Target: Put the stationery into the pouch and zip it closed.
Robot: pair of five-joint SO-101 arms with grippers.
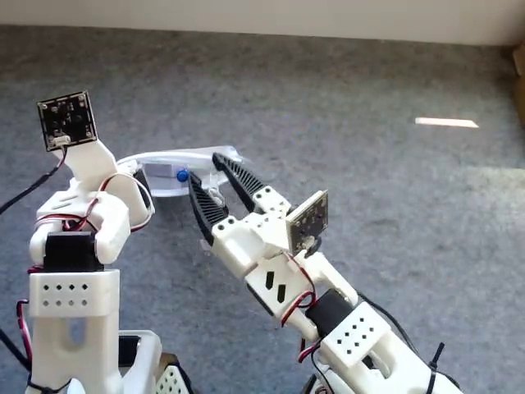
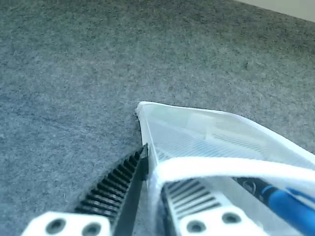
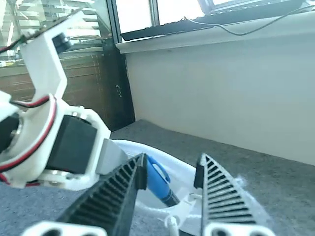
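Note:
A translucent white mesh pouch (image 1: pixel 168 164) hangs above the grey carpet, its mouth open. My left gripper (image 2: pixel 155 169) is shut on the pouch's white rim (image 2: pixel 221 166), with one finger inside and one outside. A blue pen (image 2: pixel 288 202) lies inside the pouch (image 2: pixel 211 135). In the high view my left gripper (image 1: pixel 148 176) sits at the pouch's near-left end. My right gripper (image 1: pixel 205 167) stands open, its black toothed fingers (image 3: pixel 110 196) just to the right of the blue pen (image 3: pixel 160 182) at the pouch's mouth (image 3: pixel 179 172). Nothing is clamped between them.
Grey carpet (image 1: pixel 369 189) stretches around both arms, with free room to the right and behind the pouch. The left arm's white body (image 3: pixel 49 132) stands close beside the right gripper. A pale wall (image 3: pixel 221 93) runs along the far side.

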